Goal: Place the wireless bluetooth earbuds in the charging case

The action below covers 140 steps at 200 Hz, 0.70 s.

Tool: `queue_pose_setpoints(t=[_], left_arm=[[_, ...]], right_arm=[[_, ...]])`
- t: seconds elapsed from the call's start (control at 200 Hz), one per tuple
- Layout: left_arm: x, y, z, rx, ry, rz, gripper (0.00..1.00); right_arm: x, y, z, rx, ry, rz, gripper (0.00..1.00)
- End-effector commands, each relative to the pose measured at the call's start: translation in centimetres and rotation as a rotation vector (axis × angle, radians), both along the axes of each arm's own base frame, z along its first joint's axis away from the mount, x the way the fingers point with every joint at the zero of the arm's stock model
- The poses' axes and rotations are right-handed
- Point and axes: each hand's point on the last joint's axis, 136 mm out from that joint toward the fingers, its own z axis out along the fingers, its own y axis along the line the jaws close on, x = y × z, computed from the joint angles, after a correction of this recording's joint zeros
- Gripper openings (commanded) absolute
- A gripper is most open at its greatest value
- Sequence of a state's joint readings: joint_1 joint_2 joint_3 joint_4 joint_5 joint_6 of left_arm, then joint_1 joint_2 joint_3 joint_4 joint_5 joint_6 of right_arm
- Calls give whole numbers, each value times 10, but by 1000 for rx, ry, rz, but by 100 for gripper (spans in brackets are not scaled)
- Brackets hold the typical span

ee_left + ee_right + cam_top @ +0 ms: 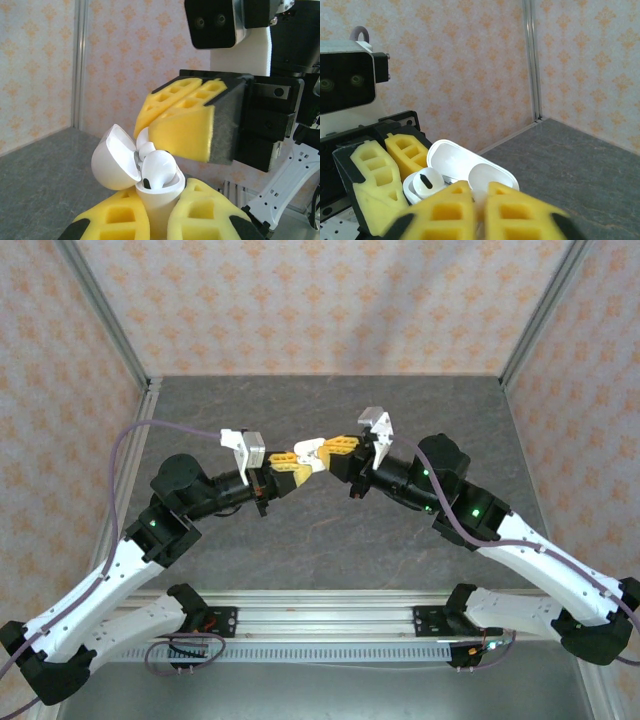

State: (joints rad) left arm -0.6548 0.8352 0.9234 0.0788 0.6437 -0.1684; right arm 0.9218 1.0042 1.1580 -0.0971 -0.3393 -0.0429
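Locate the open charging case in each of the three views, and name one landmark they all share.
Top external: case just above the picture's centre.
Left wrist: case low centre, lid open to the left.
Right wrist: case low, left of centre, lid open to the right.
Shared landmark: the grey table under it.

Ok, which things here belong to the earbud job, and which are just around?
Part of the job:
case, lid open, held in the left gripper
earbuds sitting in the case
right gripper, fingertips at the case's mouth

Just around:
table
patterned walls
metal rail by the arm bases
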Motion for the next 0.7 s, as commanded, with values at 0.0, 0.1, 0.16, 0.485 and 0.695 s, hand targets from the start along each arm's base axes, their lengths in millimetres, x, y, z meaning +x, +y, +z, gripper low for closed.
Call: queue_pose_setpoints(t=[0.0,0.1,0.16,0.485,0.695], left_arm=[[-3,5,34,-70,-78,14,0],[-3,5,31,-64,-72,14,0],[-3,4,29,-58,-69,12,0],[-2,5,11,-32,-64,23,0],[-5,2,0,-8,-58,-3,0]], right_arm=[[-11,2,1,-8,31,54,25],[-11,-4,9,10,32,26,33],[-10,-10,16,25,34,3,36],[-8,-32,50,128,134,-7,54],[32,-46,44,154,380,-79,53]])
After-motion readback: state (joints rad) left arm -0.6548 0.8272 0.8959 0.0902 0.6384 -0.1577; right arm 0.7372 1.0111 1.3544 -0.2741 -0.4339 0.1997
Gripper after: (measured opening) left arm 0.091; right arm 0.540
